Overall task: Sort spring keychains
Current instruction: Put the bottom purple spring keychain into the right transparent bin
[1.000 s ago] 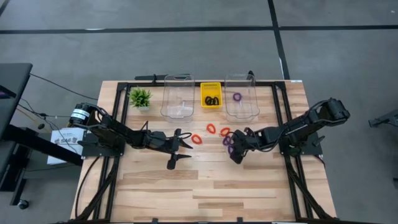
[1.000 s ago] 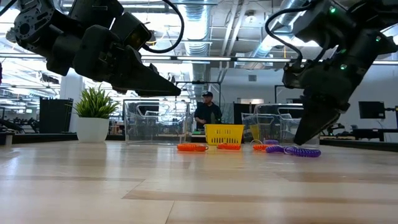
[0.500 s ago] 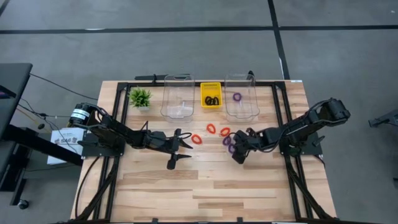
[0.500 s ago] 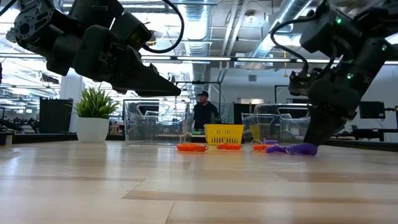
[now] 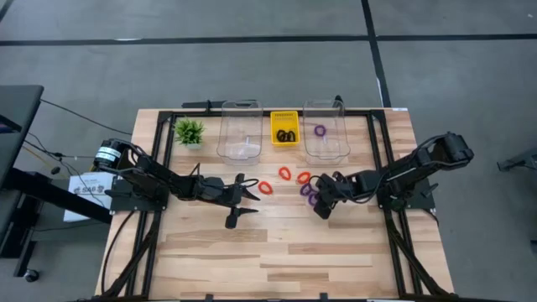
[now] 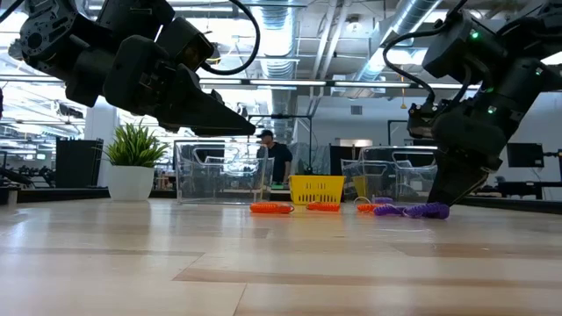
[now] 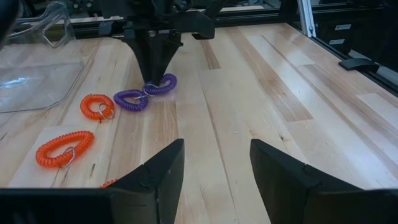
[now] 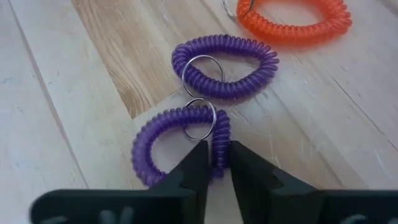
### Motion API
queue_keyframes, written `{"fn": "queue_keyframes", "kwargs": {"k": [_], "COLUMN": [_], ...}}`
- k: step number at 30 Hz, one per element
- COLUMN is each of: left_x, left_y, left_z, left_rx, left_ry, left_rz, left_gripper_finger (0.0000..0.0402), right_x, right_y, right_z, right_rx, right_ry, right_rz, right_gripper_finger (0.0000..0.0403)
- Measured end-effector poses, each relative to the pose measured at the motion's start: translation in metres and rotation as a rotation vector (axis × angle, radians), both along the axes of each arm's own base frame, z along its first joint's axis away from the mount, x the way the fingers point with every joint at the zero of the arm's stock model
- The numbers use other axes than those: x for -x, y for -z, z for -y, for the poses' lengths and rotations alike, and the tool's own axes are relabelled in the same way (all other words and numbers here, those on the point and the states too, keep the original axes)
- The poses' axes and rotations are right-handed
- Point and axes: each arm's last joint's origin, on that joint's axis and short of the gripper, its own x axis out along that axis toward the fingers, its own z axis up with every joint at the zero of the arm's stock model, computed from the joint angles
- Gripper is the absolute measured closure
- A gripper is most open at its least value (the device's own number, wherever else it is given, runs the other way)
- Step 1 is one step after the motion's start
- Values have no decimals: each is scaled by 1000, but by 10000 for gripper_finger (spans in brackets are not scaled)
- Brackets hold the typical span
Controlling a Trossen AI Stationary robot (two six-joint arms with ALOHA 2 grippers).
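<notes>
Two purple spring keychains lie side by side on the wooden table, one [image 8: 227, 65] beyond the other [image 8: 155, 143], with an orange-red one [image 8: 292, 18] past them. My right gripper [image 8: 217, 165] is down at the nearer purple loop [image 5: 313, 200] and shut on it. More orange-red loops [image 5: 265, 187] [image 5: 284, 174] lie flat at mid-table. My left gripper [image 7: 217, 180] hovers open above the table to their left, with nothing between its fingers. My right gripper pinches one strand of the purple loop's coil [image 8: 221, 144] between its two fingertips, close to the loop's metal ring. The fingers come from above, slanting down from the table's right side. The loop lies flat on the wood.
Along the far edge stand a clear bin [image 5: 239, 151], a small yellow basket [image 5: 284, 117] with black loops, and a clear bin [image 5: 327, 151] with a purple loop. A potted plant [image 5: 189, 130] is at the far left. A person stands in the room behind.
My right gripper has sunk a little onto the nearer purple loop, whose near part has bunched up beneath the fingers. The person in the background has stepped to the left.
</notes>
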Motion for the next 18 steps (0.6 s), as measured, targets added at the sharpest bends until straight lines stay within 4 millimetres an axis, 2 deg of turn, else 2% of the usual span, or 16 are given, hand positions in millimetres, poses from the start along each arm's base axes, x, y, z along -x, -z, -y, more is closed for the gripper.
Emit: {"fn": "queue_keyframes", "kwargs": {"k": [4, 11, 18], "left_x": [0, 0, 0], "left_y": [0, 0, 0], "left_z": [0, 0, 0], "left_rx": [0, 0, 0], "left_ry": [0, 0, 0], "left_rz": [0, 0, 0], "left_gripper_finger": [220, 220, 220], "right_x": [0, -2, -13], "right_y": [0, -1, -13], "right_z": [0, -1, -8], "right_rx": [-25, -31, -51], "right_ry": [-16, -63, -173], "right_rz": [-5, -6, 21], "right_gripper_finger": [391, 393, 396]}}
